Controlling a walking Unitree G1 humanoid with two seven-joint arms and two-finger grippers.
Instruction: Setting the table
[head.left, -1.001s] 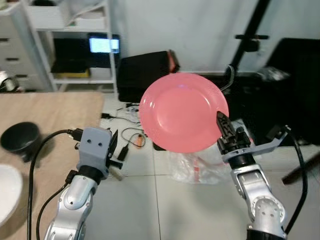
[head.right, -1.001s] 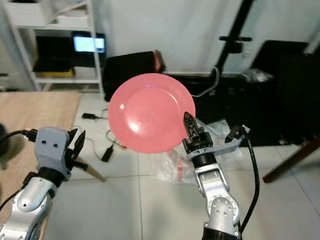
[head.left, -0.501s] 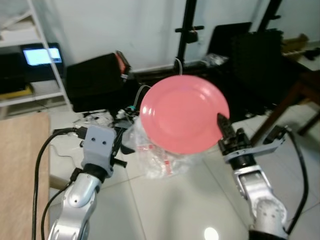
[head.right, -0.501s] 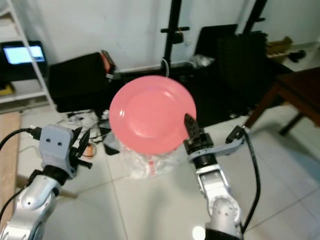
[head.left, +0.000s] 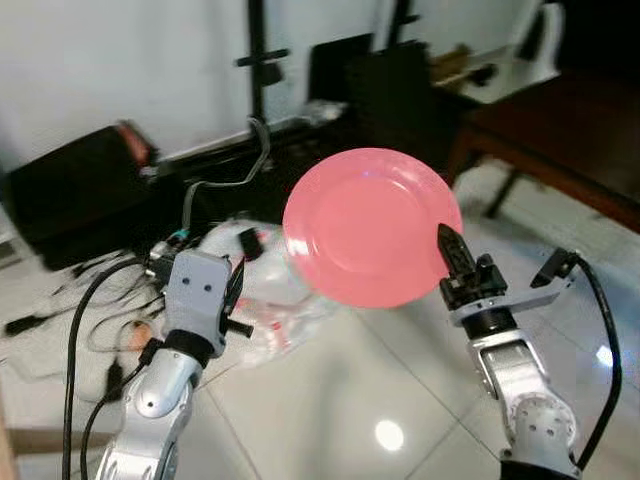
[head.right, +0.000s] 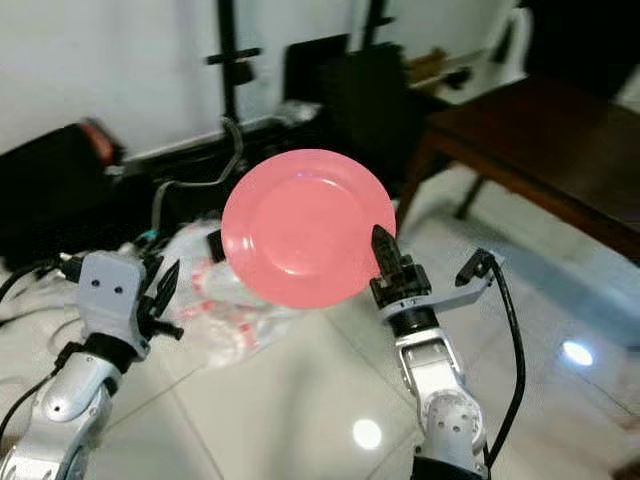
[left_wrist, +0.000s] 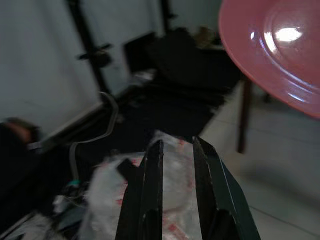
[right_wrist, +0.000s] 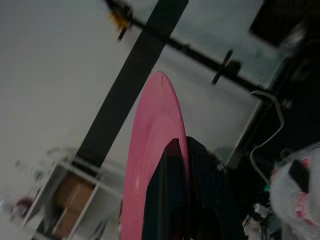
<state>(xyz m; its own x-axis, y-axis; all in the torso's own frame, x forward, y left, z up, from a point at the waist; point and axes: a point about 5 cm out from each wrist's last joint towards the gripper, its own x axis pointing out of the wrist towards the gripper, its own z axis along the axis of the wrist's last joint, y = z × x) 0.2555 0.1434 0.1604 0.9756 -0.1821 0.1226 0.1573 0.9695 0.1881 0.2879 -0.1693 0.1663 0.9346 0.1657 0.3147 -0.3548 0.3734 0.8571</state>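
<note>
A round pink plate (head.left: 370, 226) is held up in front of me, tilted with its face toward the camera. My right gripper (head.left: 449, 258) is shut on the plate's right rim; in the right wrist view the plate (right_wrist: 150, 165) runs edge-on between the black fingers (right_wrist: 167, 195). My left gripper (head.left: 232, 296) is raised at the left, empty, its two fingers (left_wrist: 152, 185) close together with a narrow gap. The plate's rim (left_wrist: 270, 55) shows in the corner of the left wrist view.
A dark wooden table (head.right: 540, 140) stands at the right. Black cases and a black stand (head.left: 255, 60) line the wall behind. A clear plastic bag (head.left: 265, 300) and cables (head.left: 60, 330) lie on the glossy tiled floor (head.left: 350, 400).
The camera has swung to the right: the white shelf and light wooden table have left the picture and the dark table has come in. Both arms and the plate have moved along with the camera.
</note>
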